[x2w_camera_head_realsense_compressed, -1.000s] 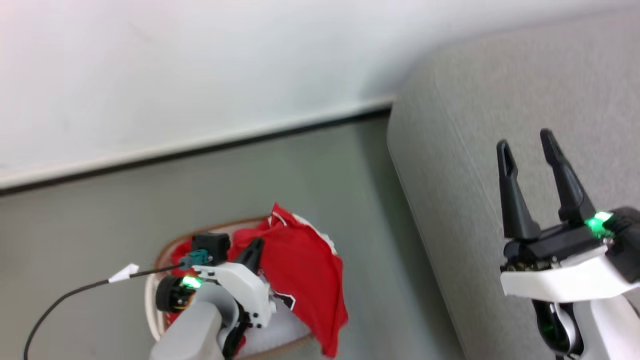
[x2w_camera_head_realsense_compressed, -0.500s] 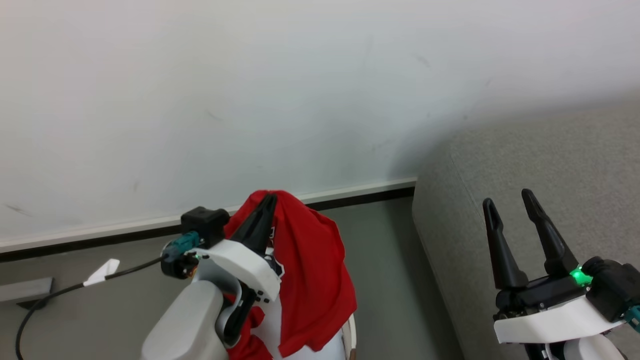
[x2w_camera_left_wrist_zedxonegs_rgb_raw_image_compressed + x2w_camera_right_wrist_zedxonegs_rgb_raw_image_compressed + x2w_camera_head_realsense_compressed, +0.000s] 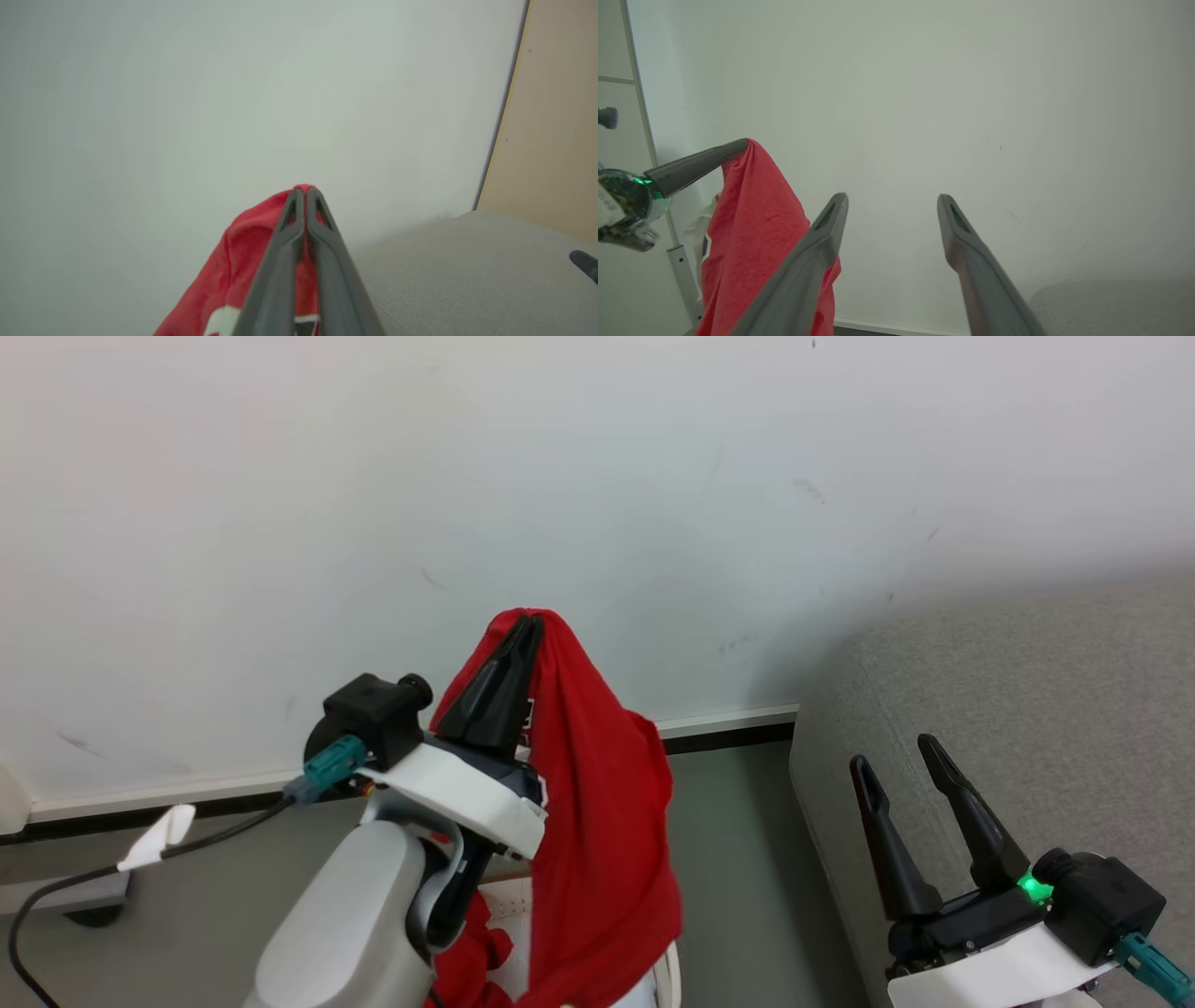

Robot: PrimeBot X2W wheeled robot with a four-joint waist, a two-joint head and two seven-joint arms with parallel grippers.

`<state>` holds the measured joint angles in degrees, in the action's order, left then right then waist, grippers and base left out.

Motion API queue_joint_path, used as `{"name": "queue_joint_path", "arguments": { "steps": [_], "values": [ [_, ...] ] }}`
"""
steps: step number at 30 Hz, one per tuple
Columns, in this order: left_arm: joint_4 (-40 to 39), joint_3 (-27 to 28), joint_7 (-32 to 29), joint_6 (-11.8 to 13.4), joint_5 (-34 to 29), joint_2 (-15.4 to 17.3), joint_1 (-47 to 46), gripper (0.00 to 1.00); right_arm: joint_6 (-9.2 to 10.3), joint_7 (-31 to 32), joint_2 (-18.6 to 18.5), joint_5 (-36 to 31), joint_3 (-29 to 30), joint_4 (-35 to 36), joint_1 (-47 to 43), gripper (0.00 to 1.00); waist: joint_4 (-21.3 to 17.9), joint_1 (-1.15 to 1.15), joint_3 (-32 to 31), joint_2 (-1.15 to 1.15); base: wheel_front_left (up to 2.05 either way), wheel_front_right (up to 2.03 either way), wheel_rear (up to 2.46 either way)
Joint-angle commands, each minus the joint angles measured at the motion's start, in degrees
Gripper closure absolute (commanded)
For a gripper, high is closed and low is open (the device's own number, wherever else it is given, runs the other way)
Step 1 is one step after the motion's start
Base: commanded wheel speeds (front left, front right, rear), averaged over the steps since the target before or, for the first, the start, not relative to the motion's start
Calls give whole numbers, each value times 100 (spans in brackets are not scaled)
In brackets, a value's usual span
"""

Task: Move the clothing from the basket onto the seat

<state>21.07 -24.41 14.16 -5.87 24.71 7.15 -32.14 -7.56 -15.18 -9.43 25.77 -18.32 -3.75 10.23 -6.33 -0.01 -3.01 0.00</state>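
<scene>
The left jaws, pressed together, pinch the soft red clothing [image 3: 597,821] at its peak, letting it drape limp above the white basket [image 3: 665,975], while the right jaws stand spread by the rounded grey fabric seat [image 3: 1027,691].

Each hand carries 2 long, dark grey, tapering fingers [image 3: 971,261] with a slot near the tip. The left hand [image 3: 530,621] joins a white wrist shell [image 3: 467,793] on a pale grey forearm [image 3: 336,924]; a black camera block [image 3: 373,714] there takes a teal plug [image 3: 327,770] and a black cable [image 3: 233,824] with a white tag [image 3: 154,835]. The right hand [image 3: 892,754] has the same white shell, a green light [image 3: 1029,887] and its own teal plug.
</scene>
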Motion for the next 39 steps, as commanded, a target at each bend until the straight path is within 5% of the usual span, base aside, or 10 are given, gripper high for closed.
{"name": "queue_joint_path", "arguments": {
  "steps": [1,11,21,31,39],
  "values": [
    [-97,1,-30,40,-47,31,101,100,14,6,-58,57,-31,-28,-84,0,0,1,-8,0,0,0,0],
    [-433,-136,-150,103,32,-68,103,100,14,6,-351,560,-1028,-179,60,0,54,1,-9,0,0,0,0],
    [-575,-376,-197,89,56,-214,-181,100,14,5,-283,1670,-2305,-1185,618,0,334,1,71,0,0,0,0],
    [-754,-850,-290,30,134,-336,-212,100,13,5,-134,2923,-3076,-2110,1231,0,766,1,65,0,0,0,0],
    [-1013,-1319,-442,-17,377,-397,-127,100,13,5,-157,3547,-3217,-2019,1495,0,1262,1,24,0,0,0,0]
  ]
}}
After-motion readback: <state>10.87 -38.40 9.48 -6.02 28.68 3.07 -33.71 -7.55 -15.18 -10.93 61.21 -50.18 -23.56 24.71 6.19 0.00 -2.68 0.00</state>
